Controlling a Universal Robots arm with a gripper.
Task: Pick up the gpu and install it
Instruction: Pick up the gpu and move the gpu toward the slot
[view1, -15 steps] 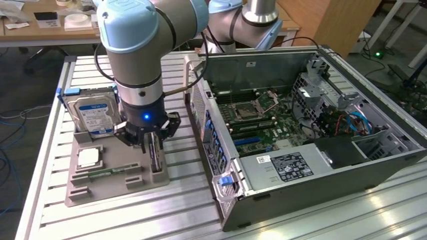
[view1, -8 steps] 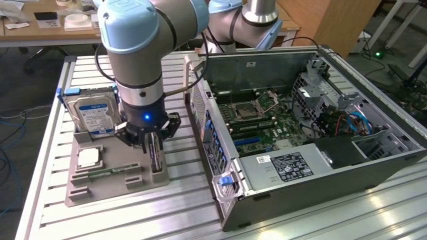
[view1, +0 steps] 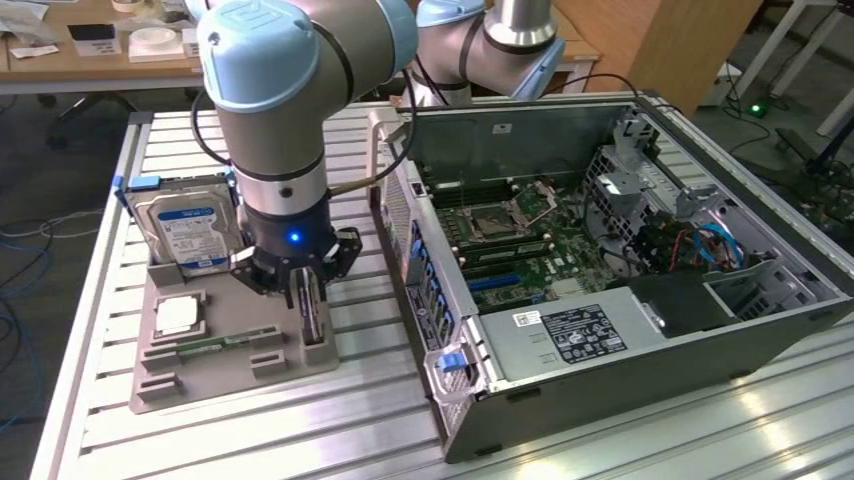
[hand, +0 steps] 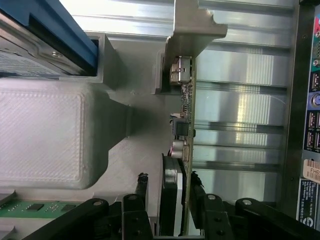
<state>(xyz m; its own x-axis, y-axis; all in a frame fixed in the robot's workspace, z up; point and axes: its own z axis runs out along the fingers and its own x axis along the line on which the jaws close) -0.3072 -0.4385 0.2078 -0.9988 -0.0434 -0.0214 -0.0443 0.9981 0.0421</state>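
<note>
The gpu (view1: 312, 318) stands on its long edge in a slot at the exterior view's right side of the grey holder (view1: 160, 385). In the wrist view its green board (hand: 187, 107) runs away from the camera and ends in a pale metal bracket (hand: 192, 25). My gripper (view1: 304, 292) hangs straight down over the card. Its black fingers (hand: 142, 181) straddle the near end of the card, and my gripper (hand: 168, 176) is partly open. One finger lies close against the board and the other stands a small gap away from the dark side.
On the holder also stand a silver hard drive (view1: 187, 225) with a blue-white label, a processor (view1: 178, 315) and a narrow memory stick (view1: 220, 343). The open computer case (view1: 601, 250) lies just to the exterior view's right, its rear panel (hand: 311, 125) near the card.
</note>
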